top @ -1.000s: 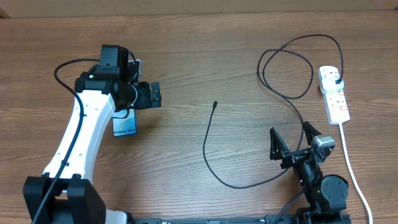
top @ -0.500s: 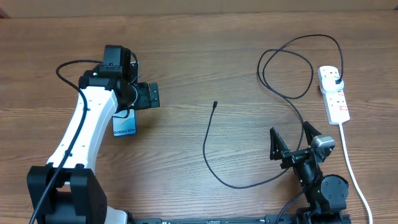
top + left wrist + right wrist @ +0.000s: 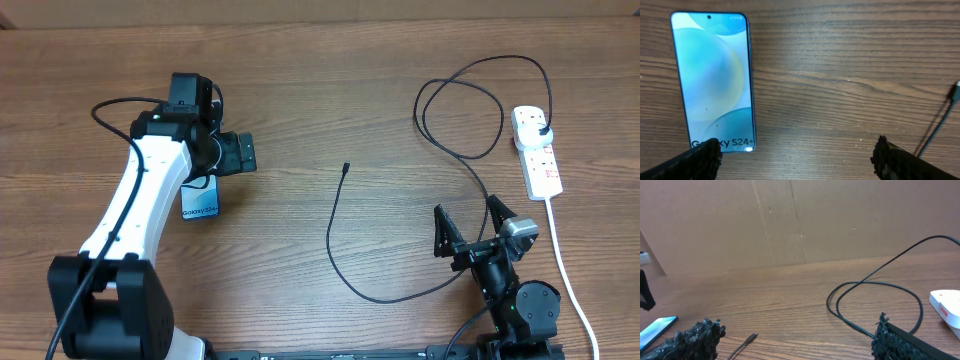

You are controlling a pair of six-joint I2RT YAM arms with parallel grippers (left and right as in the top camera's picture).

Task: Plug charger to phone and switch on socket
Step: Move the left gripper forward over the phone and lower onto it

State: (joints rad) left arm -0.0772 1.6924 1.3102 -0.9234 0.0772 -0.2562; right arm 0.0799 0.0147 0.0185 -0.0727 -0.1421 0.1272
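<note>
Since a second ago, the left arm has swung a little: its near part now sits further right in the overhead view, and the left gripper has sunk slightly. The phone, charger, socket and right arm lie as they did.

The left gripper is spread wide and holds nothing. It hangs over bare table just right of the phone. In the wrist view one fingertip overlaps the phone's lower corner; it does not touch the phone. The right gripper is also spread wide and empty, at the near right, with the charger's cable passing close by its fingers.

The phone lies flat at the left, screen up and lit light blue with dark "Galaxy S24+" lettering, partly under the left arm in the overhead view.

The charger is a thin black cable. Its plug sits in the far end of the socket, a white strip with red markings at the right edge. From there the cable loops far and left, runs near past the right gripper, then curves back to its tip at mid table, well apart from the phone. A white cord trails near from the socket.
</note>
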